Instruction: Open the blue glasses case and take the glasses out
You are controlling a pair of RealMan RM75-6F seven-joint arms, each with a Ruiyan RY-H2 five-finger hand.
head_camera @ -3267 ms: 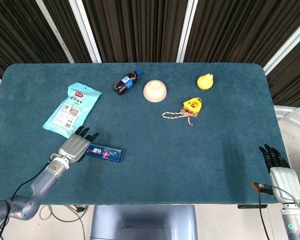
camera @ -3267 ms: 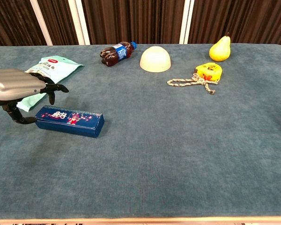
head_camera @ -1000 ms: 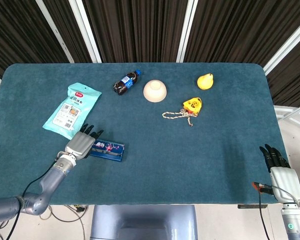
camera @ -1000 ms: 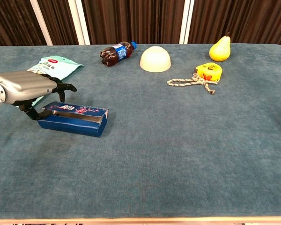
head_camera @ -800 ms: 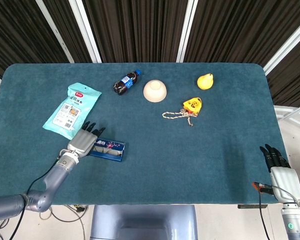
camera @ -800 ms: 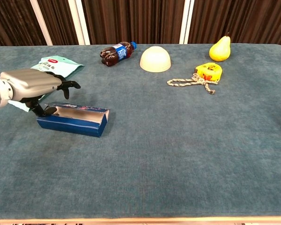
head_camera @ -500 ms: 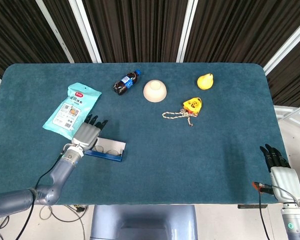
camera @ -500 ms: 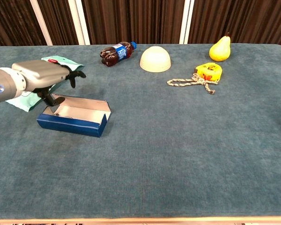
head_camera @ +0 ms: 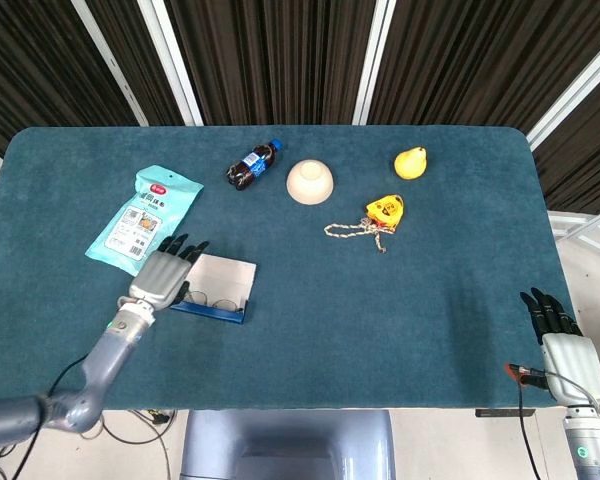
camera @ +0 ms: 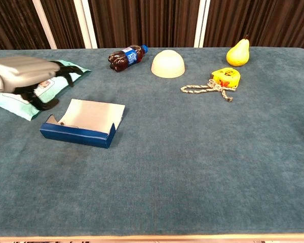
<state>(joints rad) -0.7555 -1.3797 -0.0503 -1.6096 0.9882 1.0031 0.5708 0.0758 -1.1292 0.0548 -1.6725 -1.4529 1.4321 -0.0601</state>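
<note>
Blue glasses case (head_camera: 212,291) lies open on the tabletop (head_camera: 400,300), lid flipped back, glasses (head_camera: 206,297) inside. Left hand (head_camera: 163,273) just beside the case's left end, fingers spread, empty. Right hand (head_camera: 557,335) above the tabletop's right front corner, fingers apart, empty.

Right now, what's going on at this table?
The robot is getting glasses out of a blue glasses case. The case lies open near the table's left front, lid flipped back, and the glasses show inside in the head view. The left hand hovers at the case's left end, fingers spread, holding nothing. The right hand idles above the table's right front corner.
</note>
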